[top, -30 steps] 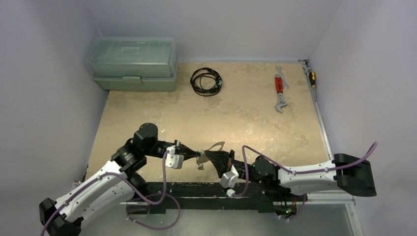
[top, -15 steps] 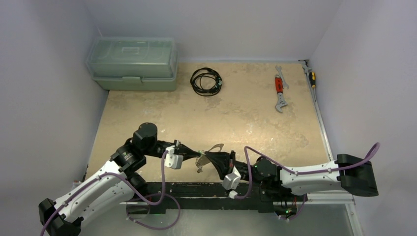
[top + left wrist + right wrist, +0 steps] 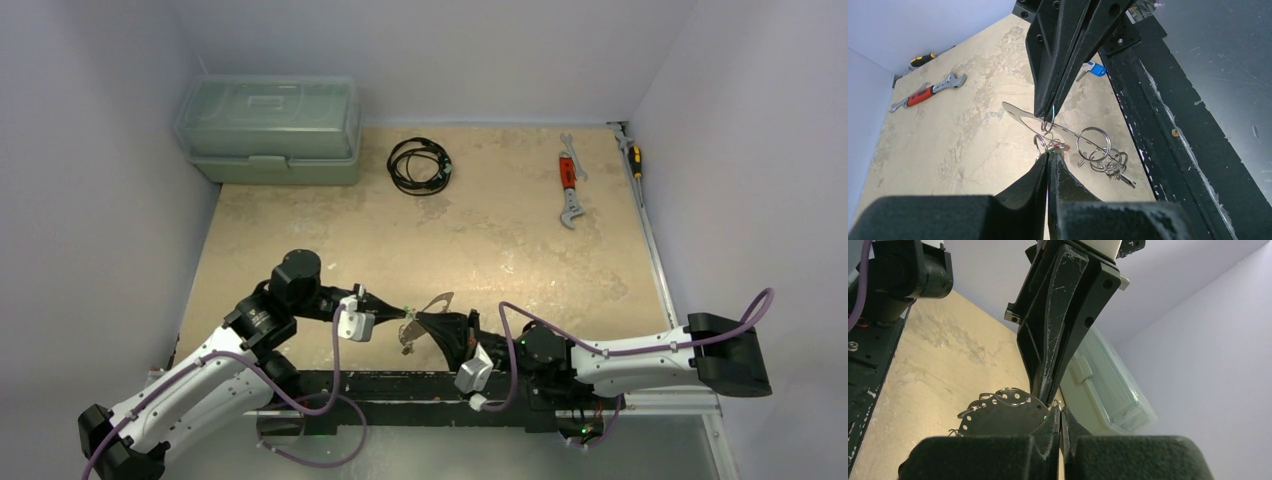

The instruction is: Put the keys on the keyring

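Note:
The keyring point(image 3: 437, 301) is a flat silvery plate with holes round its rim, held in the air between both grippers. It carries several split rings point(image 3: 1100, 152) and shows as a dark disc in the right wrist view point(image 3: 998, 417). My left gripper point(image 3: 1049, 154) is shut on a small piece with green and red on it, next to a small ring. It is also in the top view point(image 3: 400, 312). My right gripper point(image 3: 1061, 412) is shut at the plate's edge, tip to tip with the left one point(image 3: 421, 318). A blue-headed key point(image 3: 1093, 69) lies on the table under the right arm.
A green toolbox point(image 3: 268, 128) stands at the back left. A black cable coil point(image 3: 418, 165) lies beside it. A red-handled wrench point(image 3: 569, 185) and a screwdriver point(image 3: 633, 158) lie at the back right. A black rail point(image 3: 400, 385) runs along the near edge.
The right wrist has sunk slightly toward the near edge while its fingertips stay at the plate. The left arm and the plate have barely moved.

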You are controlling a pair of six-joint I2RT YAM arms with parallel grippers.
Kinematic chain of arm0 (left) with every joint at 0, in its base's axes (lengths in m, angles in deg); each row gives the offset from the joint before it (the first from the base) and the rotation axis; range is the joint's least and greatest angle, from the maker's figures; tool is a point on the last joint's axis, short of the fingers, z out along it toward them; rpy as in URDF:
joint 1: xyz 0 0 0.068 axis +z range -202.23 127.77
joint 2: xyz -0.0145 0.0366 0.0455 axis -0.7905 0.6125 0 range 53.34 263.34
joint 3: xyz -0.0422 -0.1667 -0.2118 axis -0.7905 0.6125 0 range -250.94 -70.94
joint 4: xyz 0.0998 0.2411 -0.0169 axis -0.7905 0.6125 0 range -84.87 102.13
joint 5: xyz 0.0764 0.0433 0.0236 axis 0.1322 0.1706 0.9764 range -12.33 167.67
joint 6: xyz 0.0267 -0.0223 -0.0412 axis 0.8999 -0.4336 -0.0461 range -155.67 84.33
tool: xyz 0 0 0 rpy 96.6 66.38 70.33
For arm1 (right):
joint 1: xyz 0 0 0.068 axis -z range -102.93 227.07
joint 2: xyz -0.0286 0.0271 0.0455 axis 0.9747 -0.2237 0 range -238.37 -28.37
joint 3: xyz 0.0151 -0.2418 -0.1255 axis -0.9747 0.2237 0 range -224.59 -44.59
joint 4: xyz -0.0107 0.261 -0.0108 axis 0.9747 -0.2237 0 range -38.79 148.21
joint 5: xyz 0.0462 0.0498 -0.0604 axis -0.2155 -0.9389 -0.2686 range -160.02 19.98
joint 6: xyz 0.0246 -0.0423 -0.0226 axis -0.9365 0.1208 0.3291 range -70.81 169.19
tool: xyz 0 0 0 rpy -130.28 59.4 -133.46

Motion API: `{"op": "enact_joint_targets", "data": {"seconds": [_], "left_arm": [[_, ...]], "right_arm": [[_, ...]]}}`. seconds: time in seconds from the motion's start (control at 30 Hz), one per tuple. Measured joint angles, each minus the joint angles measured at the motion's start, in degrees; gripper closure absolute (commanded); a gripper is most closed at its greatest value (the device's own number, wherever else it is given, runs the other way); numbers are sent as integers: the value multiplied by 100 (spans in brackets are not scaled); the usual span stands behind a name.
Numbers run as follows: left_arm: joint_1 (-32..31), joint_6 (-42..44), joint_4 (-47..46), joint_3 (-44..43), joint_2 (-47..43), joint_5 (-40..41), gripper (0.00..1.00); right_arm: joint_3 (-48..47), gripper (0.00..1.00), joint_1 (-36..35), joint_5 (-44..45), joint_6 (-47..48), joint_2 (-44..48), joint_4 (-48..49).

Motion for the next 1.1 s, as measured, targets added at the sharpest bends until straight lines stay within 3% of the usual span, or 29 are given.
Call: {"op": "enact_joint_targets", "data": {"seconds": [1.1], "left_arm": [[66, 118, 146, -66, 50, -326, 100]], "right_arm": [[-2, 100, -15, 83, 111, -422, 63]]}}
